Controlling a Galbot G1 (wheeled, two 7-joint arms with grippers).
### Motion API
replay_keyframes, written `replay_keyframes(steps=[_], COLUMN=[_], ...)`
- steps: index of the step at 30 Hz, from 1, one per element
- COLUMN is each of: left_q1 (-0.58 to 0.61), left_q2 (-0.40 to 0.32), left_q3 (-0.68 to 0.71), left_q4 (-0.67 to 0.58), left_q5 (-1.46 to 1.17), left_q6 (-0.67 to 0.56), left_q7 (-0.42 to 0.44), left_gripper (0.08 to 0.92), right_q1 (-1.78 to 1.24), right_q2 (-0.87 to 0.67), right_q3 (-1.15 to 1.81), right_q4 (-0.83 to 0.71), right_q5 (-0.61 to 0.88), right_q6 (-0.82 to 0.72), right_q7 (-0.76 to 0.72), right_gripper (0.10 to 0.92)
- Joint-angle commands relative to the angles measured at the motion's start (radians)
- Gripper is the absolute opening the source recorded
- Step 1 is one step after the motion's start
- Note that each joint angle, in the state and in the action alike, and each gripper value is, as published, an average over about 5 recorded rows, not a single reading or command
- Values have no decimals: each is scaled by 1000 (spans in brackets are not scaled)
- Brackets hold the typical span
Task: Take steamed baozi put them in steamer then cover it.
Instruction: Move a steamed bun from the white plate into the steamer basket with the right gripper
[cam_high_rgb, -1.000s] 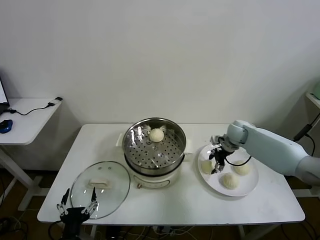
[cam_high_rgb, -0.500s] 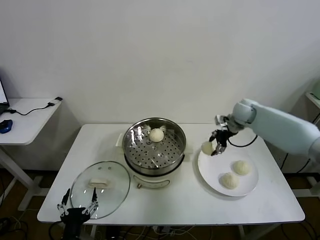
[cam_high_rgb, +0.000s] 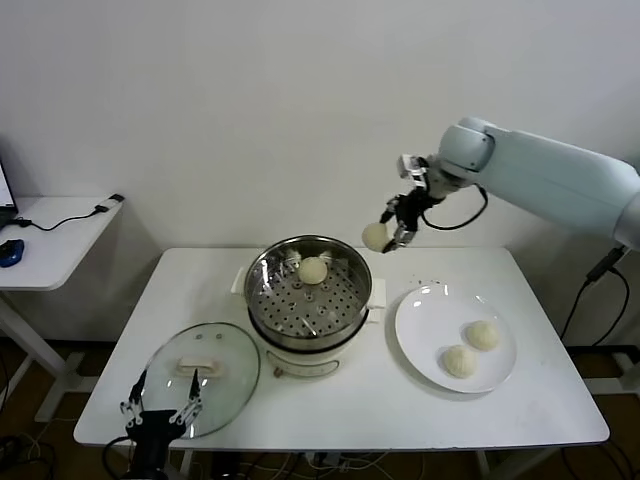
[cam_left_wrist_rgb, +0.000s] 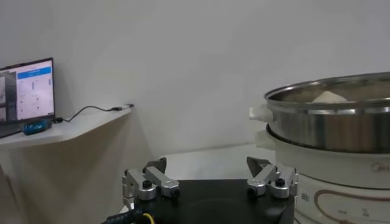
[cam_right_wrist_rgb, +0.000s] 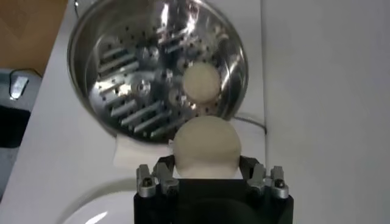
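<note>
- The right end effector (cam_high_rgb: 392, 226) hangs in the air beside the far right rim of the steamer (cam_high_rgb: 309, 290), its fingers pinched on one baozi (cam_high_rgb: 375, 236). In the right wrist view the held baozi (cam_right_wrist_rgb: 205, 148) bulges between the fingers, so a soft bun squeezed this way could dent or tear, or stick to a finger on release.
- Judged from the head view, the bun is not yet over the tray; letting go here would drop it onto the rim or the surface (cam_high_rgb: 350, 400).
- One baozi in the steamer (cam_high_rgb: 314, 269) already sits toward the far side of the perforated tray. A drop on top of it could make both roll or pile up and leave less room for the rest.
- Two baozi on the plate (cam_high_rgb: 470, 348) wait on the white plate (cam_high_rgb: 420, 315) to the right of the steamer; a low return sweep could nudge them.
- The left end effector (cam_high_rgb: 158, 420) is parked in the air at the near edge with fingers spread wide, above the glass lid (cam_high_rgb: 200, 365); a drop could knock the lid off the edge.
</note>
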Motion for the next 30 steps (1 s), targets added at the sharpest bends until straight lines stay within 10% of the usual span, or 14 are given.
replay_keyframes(steps=[1, 30], left_q1=[6, 2], left_q2=[0, 1], left_q3=[1, -9], left_q4=[-1, 20], left_q5=[-1, -19], left_q6=[-4, -7], left_q7=[-4, -6], left_gripper=[823, 823], right_q1=[31, -216], right_q2=[243, 396], right_q3=[-55, -71], right_q4=[-28, -118], right_q5=[143, 34], right_q6=[-50, -138], right_q7=[54, 173], right_gripper=[689, 695])
